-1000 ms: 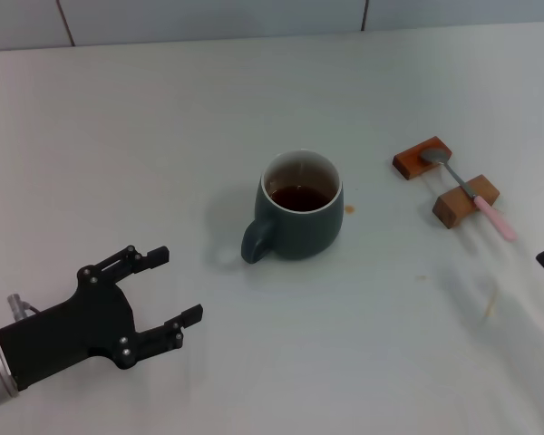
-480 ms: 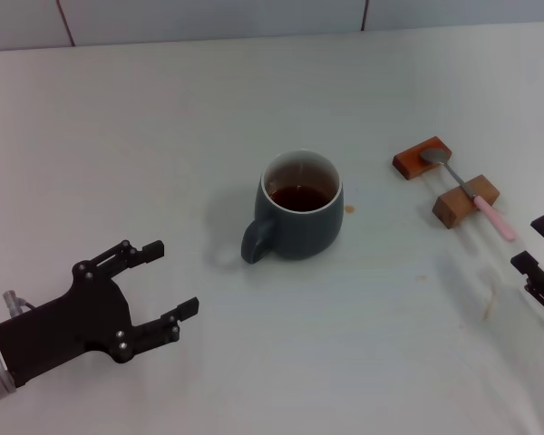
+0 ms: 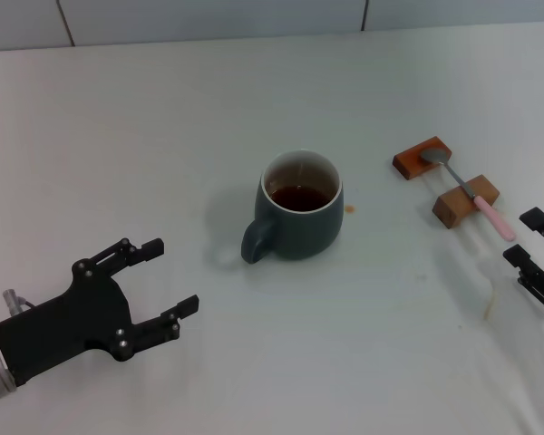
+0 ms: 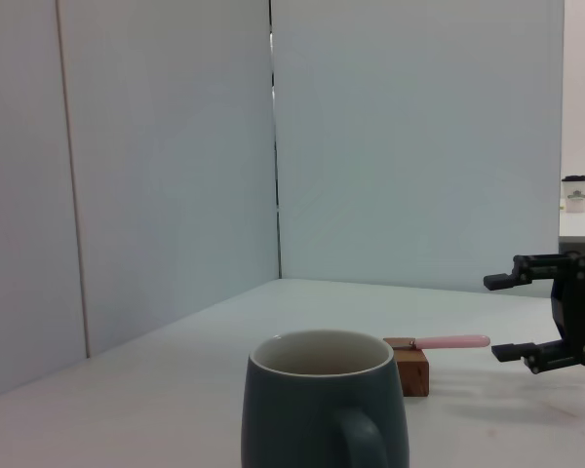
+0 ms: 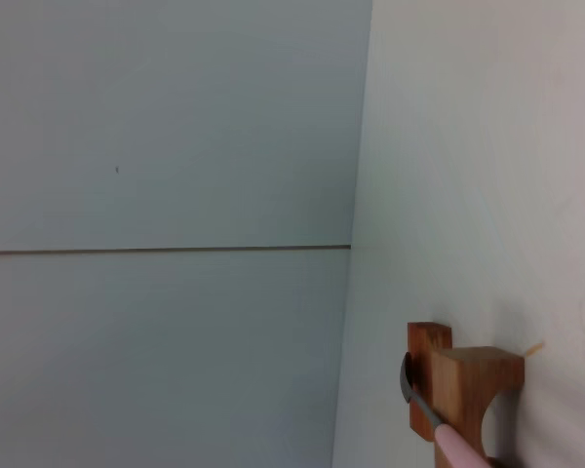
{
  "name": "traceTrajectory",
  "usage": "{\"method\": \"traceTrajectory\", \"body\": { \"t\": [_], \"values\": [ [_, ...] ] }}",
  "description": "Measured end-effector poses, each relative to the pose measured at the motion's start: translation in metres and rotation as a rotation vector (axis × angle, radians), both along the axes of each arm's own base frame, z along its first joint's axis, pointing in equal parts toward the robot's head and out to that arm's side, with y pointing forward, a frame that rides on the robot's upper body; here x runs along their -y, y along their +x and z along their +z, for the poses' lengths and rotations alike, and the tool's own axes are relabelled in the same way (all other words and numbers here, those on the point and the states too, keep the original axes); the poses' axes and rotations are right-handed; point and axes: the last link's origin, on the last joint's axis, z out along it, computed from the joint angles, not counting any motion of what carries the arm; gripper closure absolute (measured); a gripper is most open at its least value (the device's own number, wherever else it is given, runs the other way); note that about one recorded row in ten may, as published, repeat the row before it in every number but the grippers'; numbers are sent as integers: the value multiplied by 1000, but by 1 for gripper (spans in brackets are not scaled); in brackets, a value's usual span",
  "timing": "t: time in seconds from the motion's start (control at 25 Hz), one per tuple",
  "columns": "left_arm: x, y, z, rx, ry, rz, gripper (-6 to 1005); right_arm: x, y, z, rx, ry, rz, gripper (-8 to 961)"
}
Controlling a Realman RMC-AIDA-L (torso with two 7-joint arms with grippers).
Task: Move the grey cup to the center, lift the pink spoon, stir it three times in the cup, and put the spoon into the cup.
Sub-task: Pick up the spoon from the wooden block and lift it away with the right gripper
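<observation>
Change: right gripper [image 3: 537, 263] has advanced from the surface's edge to 5 o'clock of the pink spoon [image 3: 471, 194]; judged: spoon pickup starting.
Right gripper: spread wide, empty.
Left gripper [image 3: 168, 283]: parked at 8 o'clock of the grey cup [image 3: 296, 218], spread, empty.
Cup: mid-surface [image 3: 163, 127].
Spoon: across two wooden blocks [image 3: 444, 182], at 3 o'clock of the cup.

grey cup [image 3: 297, 207]: smooth glazed ceramic, blue-grey outside, glossy white inside
pink spoon [image 3: 470, 191]: shiny metal bowl, matt pink handle
wooden blocks [image 3: 443, 180]: brown wood, smooth
table [image 3: 163, 127]: white, matt
left gripper [image 3: 154, 286]: black, matt
</observation>
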Motion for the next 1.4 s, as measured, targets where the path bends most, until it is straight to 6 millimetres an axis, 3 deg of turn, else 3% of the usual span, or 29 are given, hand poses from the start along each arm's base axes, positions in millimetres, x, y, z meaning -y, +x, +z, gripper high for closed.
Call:
{"method": "traceTrajectory", "body": {
  "t": [1.4],
  "values": [
    [-2, 0, 4, 22, 32, 16, 186, -33, -6, -5, 28, -26, -2, 229]
  ]
}}
